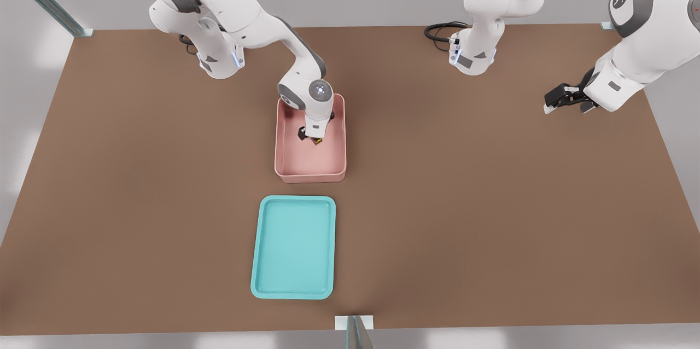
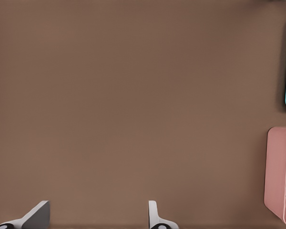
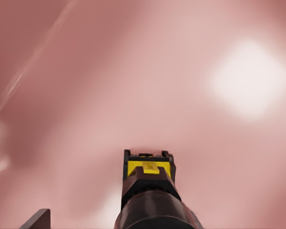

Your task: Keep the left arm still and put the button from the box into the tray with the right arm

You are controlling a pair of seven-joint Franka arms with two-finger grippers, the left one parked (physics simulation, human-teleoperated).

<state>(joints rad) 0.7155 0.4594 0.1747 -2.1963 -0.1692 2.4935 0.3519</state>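
Nearest you, the tray [image 1: 293, 248] lies by the table's [image 1: 492, 201] front edge. Beyond it, inside the box [image 1: 310, 141], your right arm's [image 1: 262, 26] gripper [image 1: 315, 140] sits low at the button [image 1: 316, 141]; whether its fingers grip, you cannot tell.

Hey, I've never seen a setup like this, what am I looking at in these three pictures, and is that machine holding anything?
These are simulator renders of white robot arms at a brown table. One picture looks down on the whole scene; the other two come from cameras on the arms' wrists. On the table sit a pink box and a turquoise tray, apart from each other. The right arm reaches into the box; its pincer is down at a small yellow button. The close pink picture shows that button. Whether it is gripped, I cannot tell.
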